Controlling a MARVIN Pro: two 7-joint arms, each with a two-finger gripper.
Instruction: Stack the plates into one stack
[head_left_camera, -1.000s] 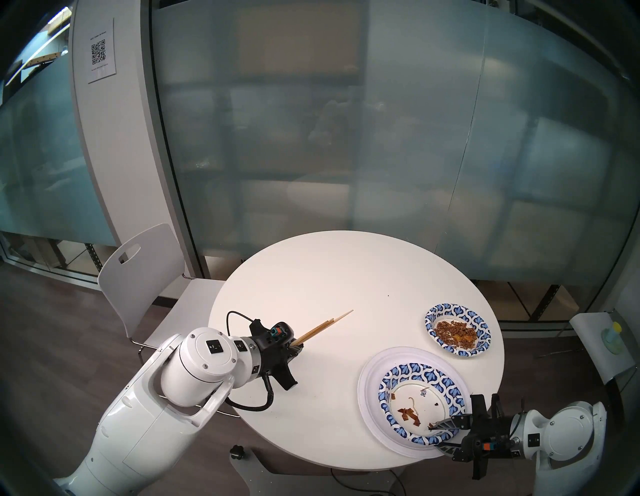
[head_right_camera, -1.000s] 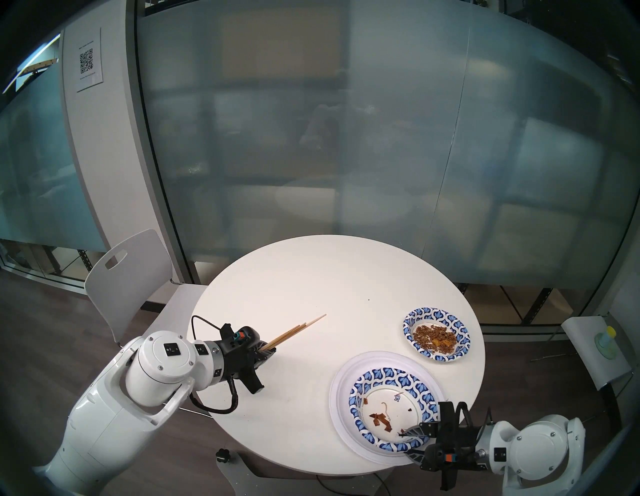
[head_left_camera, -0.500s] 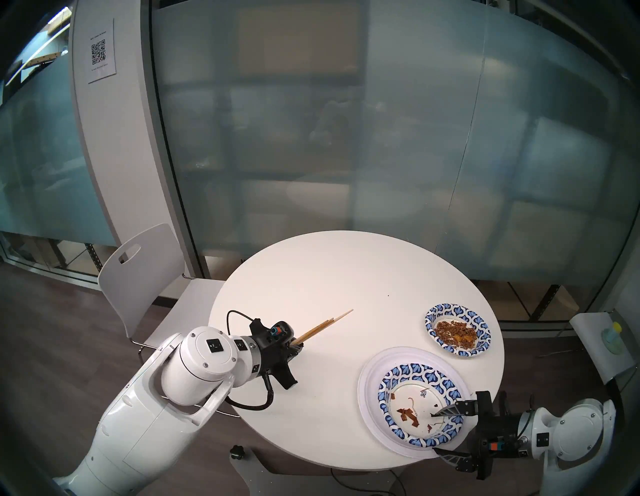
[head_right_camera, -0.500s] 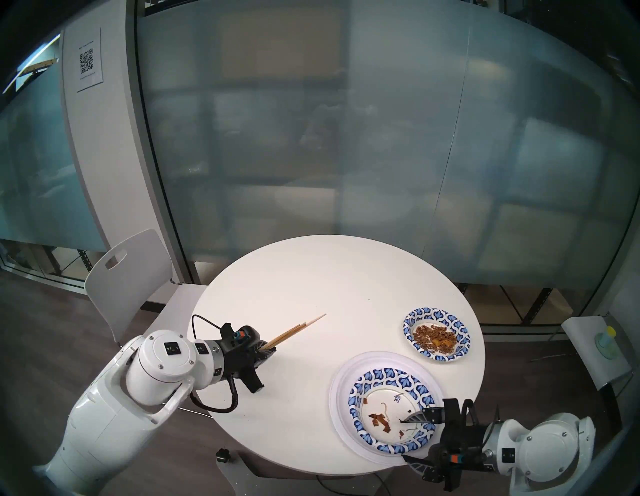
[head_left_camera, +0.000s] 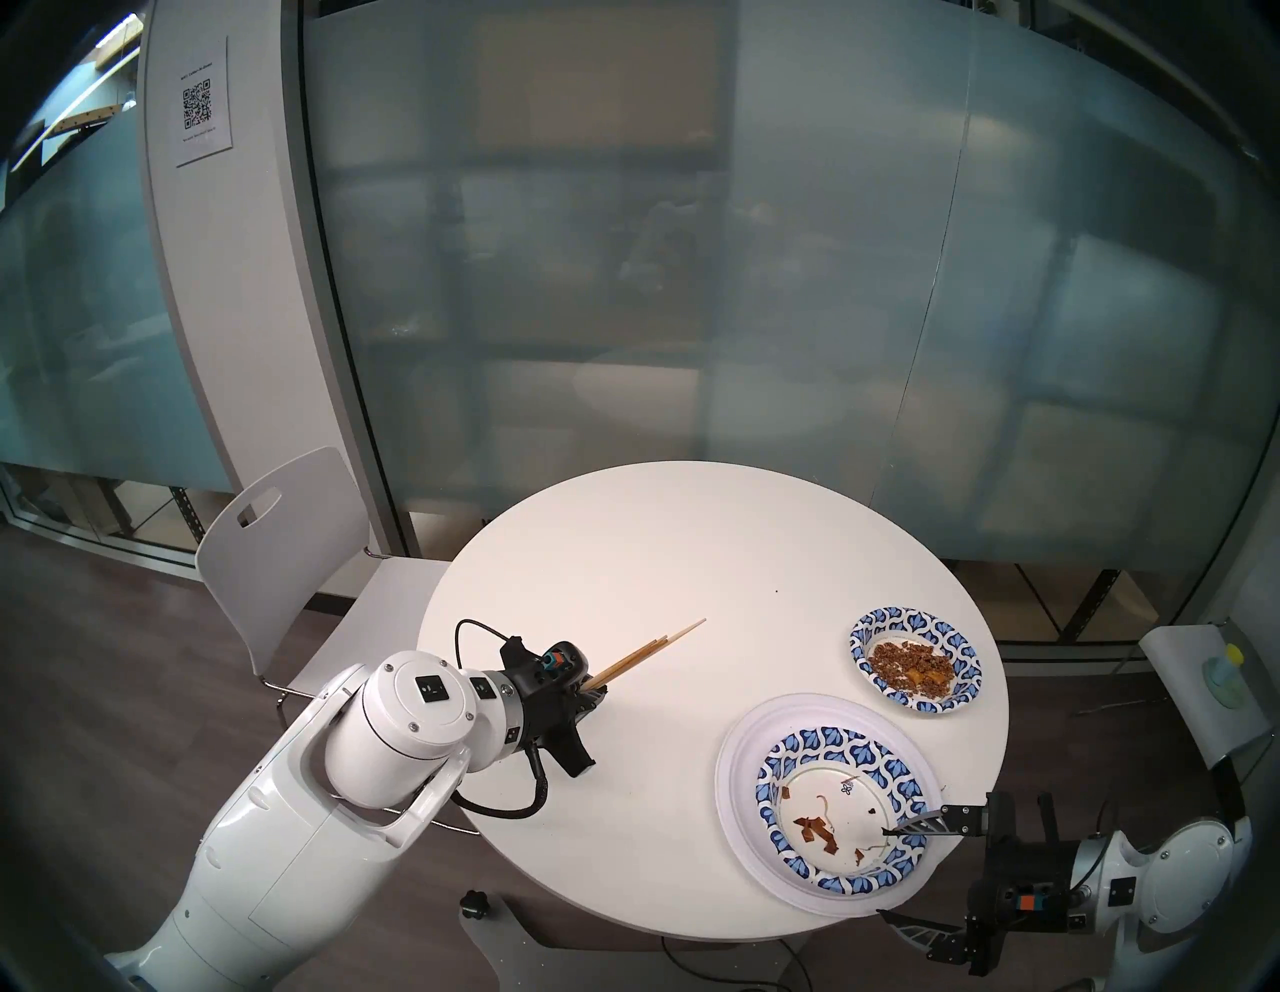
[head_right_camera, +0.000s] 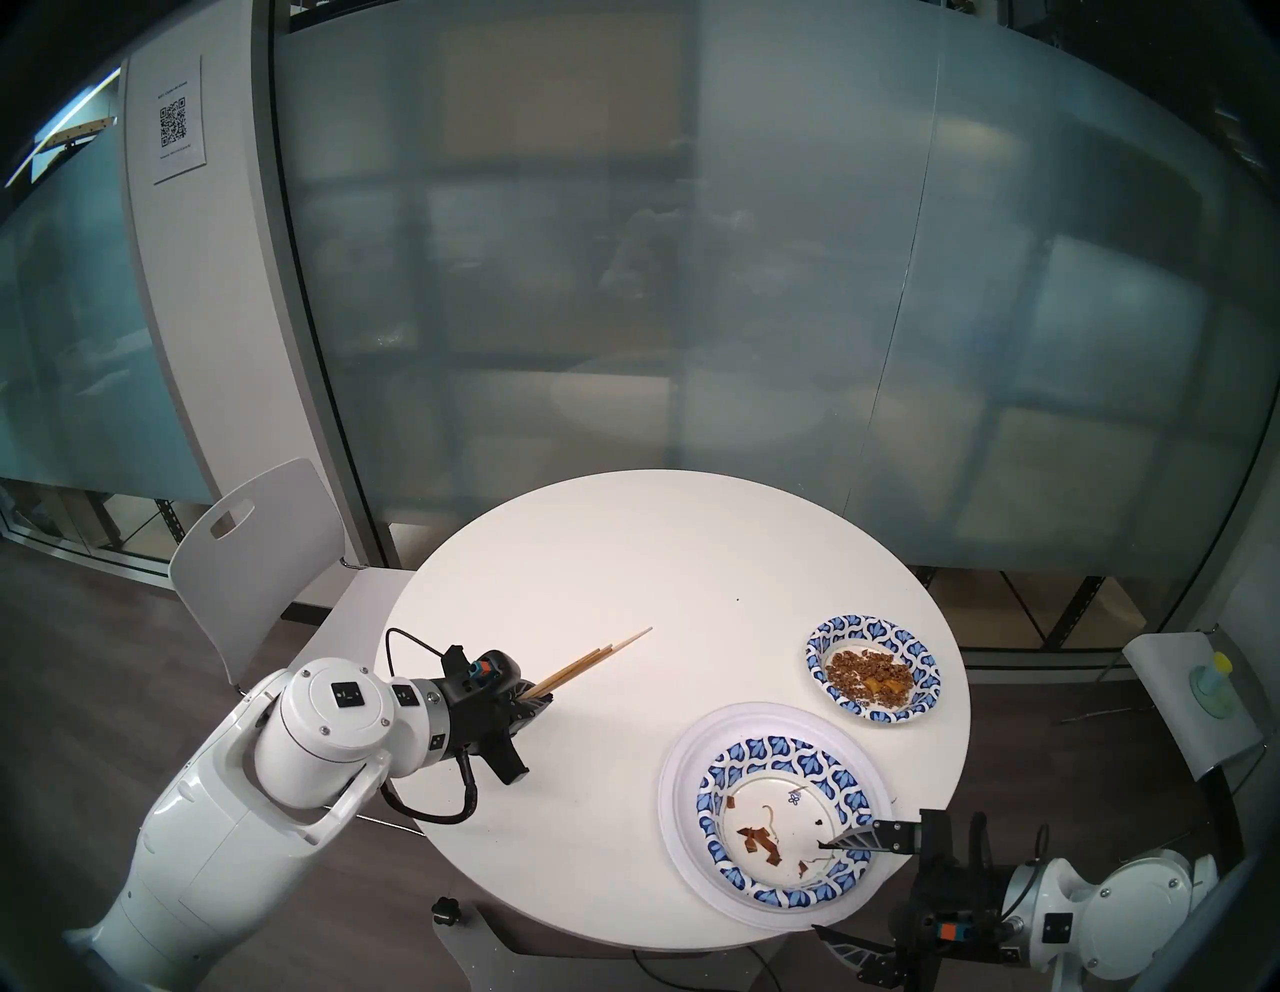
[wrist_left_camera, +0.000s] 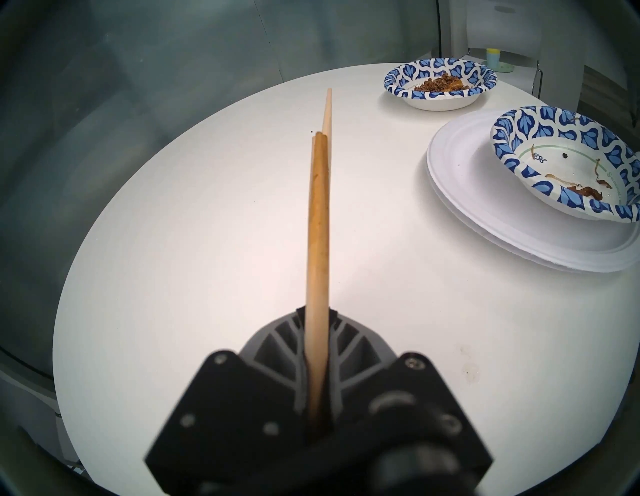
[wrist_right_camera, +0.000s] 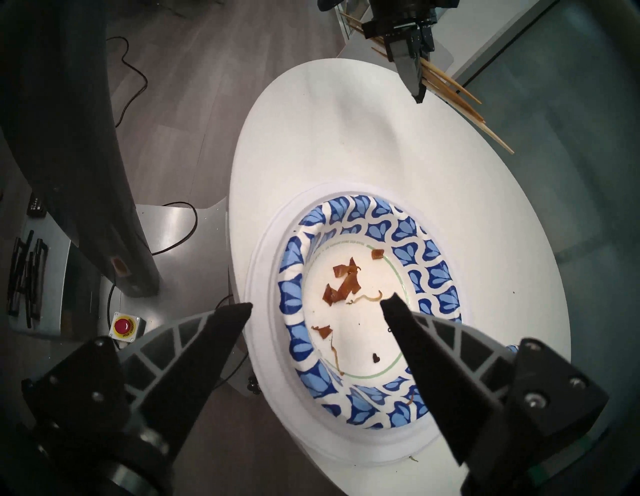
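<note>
Round white table fills the lower centre of the head view. Lower right: blue-and-white petal-rimmed paper bowl-plate with brown scraps nested on stacked plain white paper plates. Above it, apart, a second petal-rimmed plate holding brown crumbs. Left pincer pinches a bundle of thin wooden chopsticks. Right pincer spread wide, holding nothing, one finger above the nested plate's near rim.

A patterned plate sits in the stacked large plates (table's right edge); another patterned plate lies behind.
</note>
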